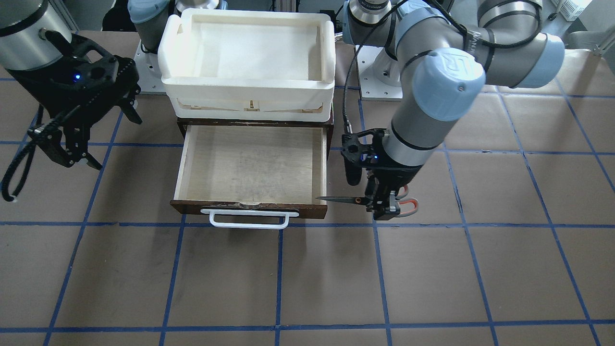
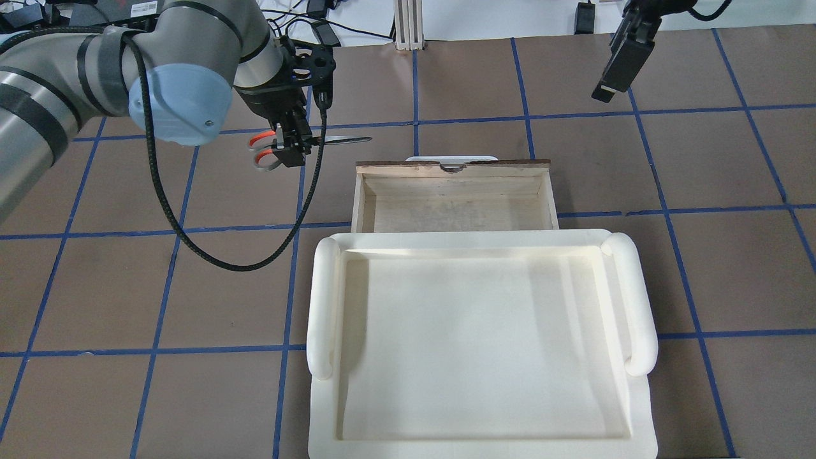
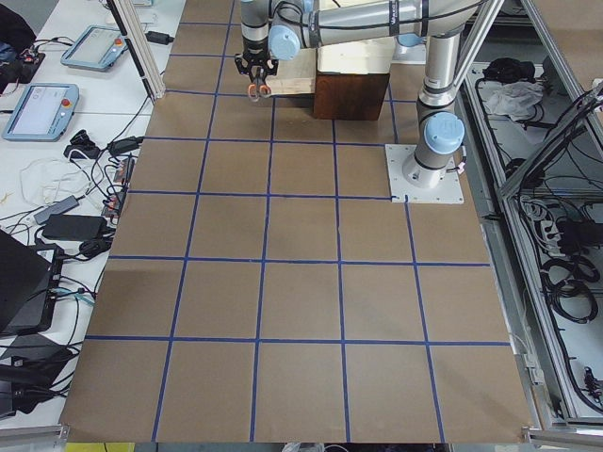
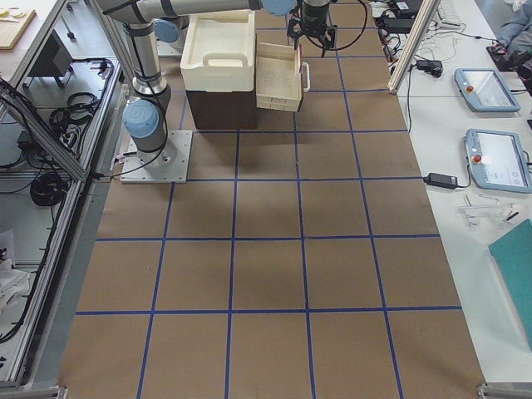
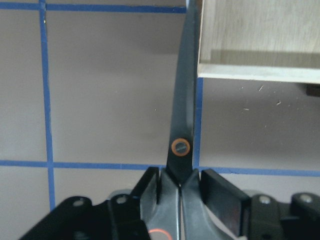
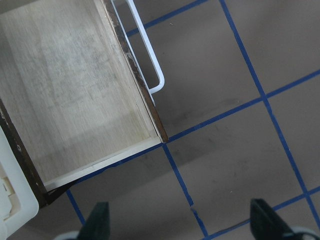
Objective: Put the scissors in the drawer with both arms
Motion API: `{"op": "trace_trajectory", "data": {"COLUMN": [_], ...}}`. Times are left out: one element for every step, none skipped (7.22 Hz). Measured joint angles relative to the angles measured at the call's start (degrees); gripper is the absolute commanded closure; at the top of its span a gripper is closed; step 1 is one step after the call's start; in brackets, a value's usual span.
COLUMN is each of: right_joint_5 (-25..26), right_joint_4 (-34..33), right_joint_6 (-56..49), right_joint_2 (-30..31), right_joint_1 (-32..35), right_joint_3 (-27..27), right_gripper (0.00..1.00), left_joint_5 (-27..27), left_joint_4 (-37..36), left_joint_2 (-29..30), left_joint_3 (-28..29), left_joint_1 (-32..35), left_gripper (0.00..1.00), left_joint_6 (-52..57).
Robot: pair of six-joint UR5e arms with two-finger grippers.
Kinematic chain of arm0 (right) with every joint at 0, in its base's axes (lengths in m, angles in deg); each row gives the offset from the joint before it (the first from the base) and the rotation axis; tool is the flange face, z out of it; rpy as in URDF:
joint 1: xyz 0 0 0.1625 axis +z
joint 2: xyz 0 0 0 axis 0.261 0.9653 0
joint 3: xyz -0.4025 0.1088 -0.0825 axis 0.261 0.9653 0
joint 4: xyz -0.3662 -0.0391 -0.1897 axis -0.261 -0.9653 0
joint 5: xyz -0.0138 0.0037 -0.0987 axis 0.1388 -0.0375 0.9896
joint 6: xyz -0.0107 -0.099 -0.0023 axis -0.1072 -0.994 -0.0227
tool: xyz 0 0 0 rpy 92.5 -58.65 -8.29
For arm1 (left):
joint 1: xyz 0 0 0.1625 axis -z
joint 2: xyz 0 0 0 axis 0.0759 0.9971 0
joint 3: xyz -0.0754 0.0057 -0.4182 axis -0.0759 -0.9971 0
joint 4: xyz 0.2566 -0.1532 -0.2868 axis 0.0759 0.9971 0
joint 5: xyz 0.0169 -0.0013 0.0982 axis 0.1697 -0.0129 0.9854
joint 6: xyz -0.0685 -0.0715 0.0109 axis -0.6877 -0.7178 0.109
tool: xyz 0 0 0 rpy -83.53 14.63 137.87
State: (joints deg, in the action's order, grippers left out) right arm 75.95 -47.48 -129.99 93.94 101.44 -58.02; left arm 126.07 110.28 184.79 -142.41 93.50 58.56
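My left gripper [image 1: 383, 207] is shut on the scissors [image 1: 359, 200] and holds them level above the table, just beside the open drawer's [image 1: 250, 166] front corner. The dark blade tips point toward the drawer; the orange-lined handles [image 2: 262, 148] stick out behind the fingers. In the left wrist view the blades [image 5: 182, 95] and orange pivot [image 5: 180, 147] run up between the pads to the drawer's edge [image 5: 260, 72]. The drawer stands pulled out, its pale inside bare, with a white bar handle [image 1: 249, 218]. My right gripper [image 1: 79, 144] hangs open and empty, off the drawer's other side; its fingertips [image 6: 98, 220] are over bare table.
A large white plastic bin [image 1: 247, 57] sits on top of the dark cabinet behind the drawer. The brown table has a grid of blue tape lines [image 1: 278, 274]. A black cable [image 2: 210, 255] loops from my left arm over the table.
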Motion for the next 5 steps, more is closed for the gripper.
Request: {"op": "trace_trajectory", "data": {"right_joint_5": [0.1, 0.5, 0.7, 1.0, 1.3], "right_joint_4": [-0.1, -0.2, -0.1, 0.1, 0.1], "right_joint_6": [6.7, 11.5, 16.8, 23.4, 28.1], "right_joint_2": [1.3, 2.5, 3.5, 4.4, 4.7], "right_joint_1": [-0.4, -0.5, -0.6, -0.7, -0.7], "right_joint_3": [-1.1, -1.9, -2.4, -2.7, -2.8], "right_gripper": [0.0, 0.0, 0.0, 0.0, 0.0], "left_joint_5": [0.1, 0.1, 0.1, 0.0, 0.0], "left_joint_4": [0.5, 0.9, 1.1, 1.0, 0.8], "left_joint_2": [0.2, 0.4, 0.8, 1.2, 1.5], "left_joint_3": [0.0, -0.1, -0.1, -0.1, -0.1], "left_joint_1": [3.3, 6.3, 8.8, 10.9, 12.8], "left_gripper": [1.0, 1.0, 1.0, 1.0, 1.0], "left_joint_6": [-2.6, -6.0, -9.4, -11.7, -12.7]}}
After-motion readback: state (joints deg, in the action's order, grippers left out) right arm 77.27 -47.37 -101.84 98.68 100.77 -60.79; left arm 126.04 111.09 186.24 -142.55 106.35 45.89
